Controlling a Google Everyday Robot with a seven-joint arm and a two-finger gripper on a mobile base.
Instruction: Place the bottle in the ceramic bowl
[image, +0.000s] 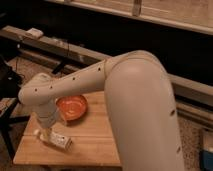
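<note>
The hand (48, 131) hangs wrist-down, its fingers spread wide and gripping nothing. Right beneath it the bottle (60, 142) lies on its side on the desk (95, 145), its long axis slanting across under the hand. Whether the two touch I cannot tell. The ceramic bowl (75, 107) sits near, just beyond the hand, farther from the desk's front edge. So the likely move is straight down onto the bottle, then a short carry.

On the table (95, 148) the bottle (61, 142) lies before the ceramic bowl (73, 108), the tool (46, 133) over its left end.
</note>
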